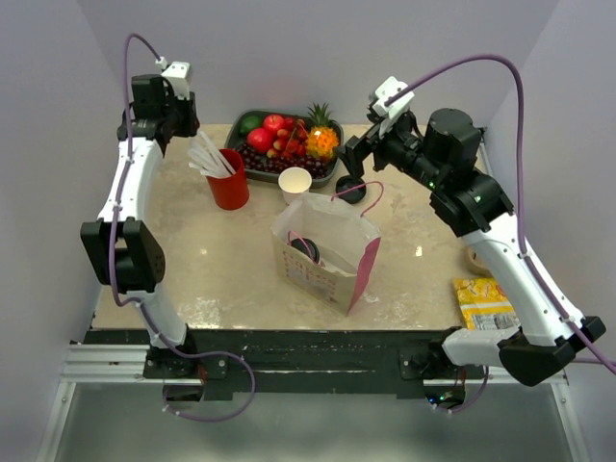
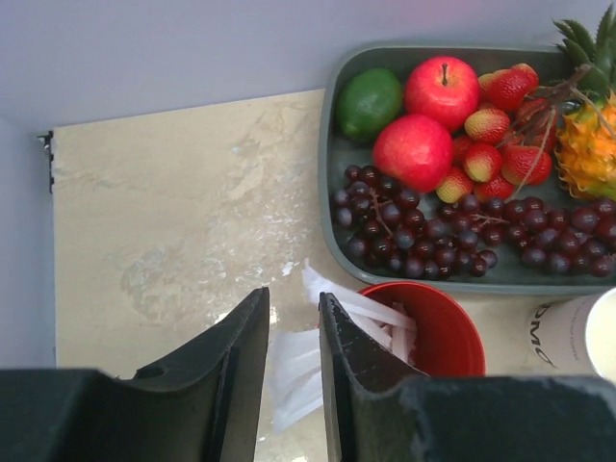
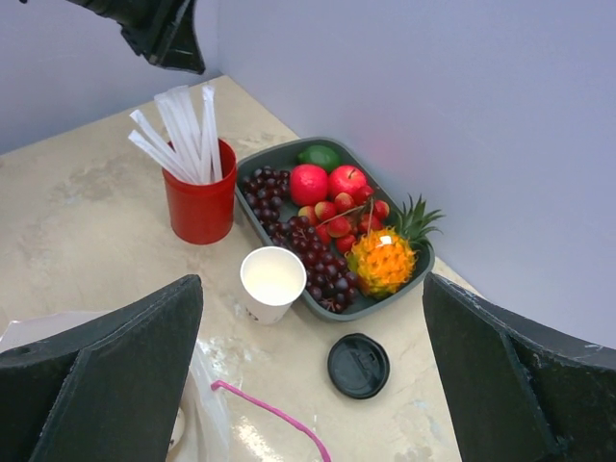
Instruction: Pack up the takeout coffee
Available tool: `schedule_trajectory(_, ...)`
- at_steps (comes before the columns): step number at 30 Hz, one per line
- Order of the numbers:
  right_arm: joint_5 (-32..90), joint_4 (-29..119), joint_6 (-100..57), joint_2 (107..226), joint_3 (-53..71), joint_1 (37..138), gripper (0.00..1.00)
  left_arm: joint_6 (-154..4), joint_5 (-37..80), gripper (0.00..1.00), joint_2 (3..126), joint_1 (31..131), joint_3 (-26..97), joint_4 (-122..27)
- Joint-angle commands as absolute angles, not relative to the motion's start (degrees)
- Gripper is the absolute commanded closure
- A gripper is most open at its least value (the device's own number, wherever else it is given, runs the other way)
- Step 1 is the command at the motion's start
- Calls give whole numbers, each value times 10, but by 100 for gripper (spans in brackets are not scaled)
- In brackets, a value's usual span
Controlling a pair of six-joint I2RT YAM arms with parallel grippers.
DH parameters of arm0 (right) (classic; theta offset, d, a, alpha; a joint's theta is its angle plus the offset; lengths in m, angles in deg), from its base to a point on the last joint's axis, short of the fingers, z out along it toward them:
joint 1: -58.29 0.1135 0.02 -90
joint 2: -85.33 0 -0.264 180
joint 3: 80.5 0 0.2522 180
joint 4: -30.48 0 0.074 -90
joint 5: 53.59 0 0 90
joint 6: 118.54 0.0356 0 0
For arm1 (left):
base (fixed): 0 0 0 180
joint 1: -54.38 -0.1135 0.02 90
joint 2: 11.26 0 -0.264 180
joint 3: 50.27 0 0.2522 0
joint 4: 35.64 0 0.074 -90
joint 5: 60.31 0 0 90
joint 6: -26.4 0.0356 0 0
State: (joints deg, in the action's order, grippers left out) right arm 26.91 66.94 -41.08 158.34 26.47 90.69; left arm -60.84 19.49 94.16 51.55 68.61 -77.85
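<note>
The takeout coffee shows only as a round black lid (image 1: 306, 248) inside the open white and pink paper bag (image 1: 322, 252), which stands mid-table. The cup body is hidden by the bag. My right gripper (image 1: 358, 159) is open wide and empty, held above the table behind the bag. In the right wrist view (image 3: 313, 286) it looks down on a loose black lid (image 3: 358, 366) and the bag's pink handle (image 3: 274, 414). My left gripper (image 1: 178, 123) is at the far left, high behind the red cup. Its jaws (image 2: 294, 298) are nearly together with nothing between them.
A lidless white paper cup (image 1: 295, 181) stands by the dark fruit tray (image 1: 332, 171). A red cup with white straws (image 1: 229, 180) is left of it. The loose black lid (image 1: 351, 190) lies right of the cup. A yellow packet (image 1: 484, 303) lies at the near right.
</note>
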Motion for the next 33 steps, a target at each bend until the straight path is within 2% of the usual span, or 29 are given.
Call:
schedule_trajectory(1, 284, 656, -408, 1577, 284, 896, 1, -596, 205, 69, 928, 494, 721, -792)
schedule_trajectory(9, 274, 646, -398, 1594, 288, 893, 1, -584, 190, 72, 939, 487, 712, -853)
schedule_trajectory(22, 274, 645, -396, 1596, 282, 891, 1, -594, 134, 71, 978, 488, 729, -856)
schedule_trajectory(33, 273, 640, -395, 1596, 277, 891, 1, -597, 121, 96, 946, 487, 734, -839)
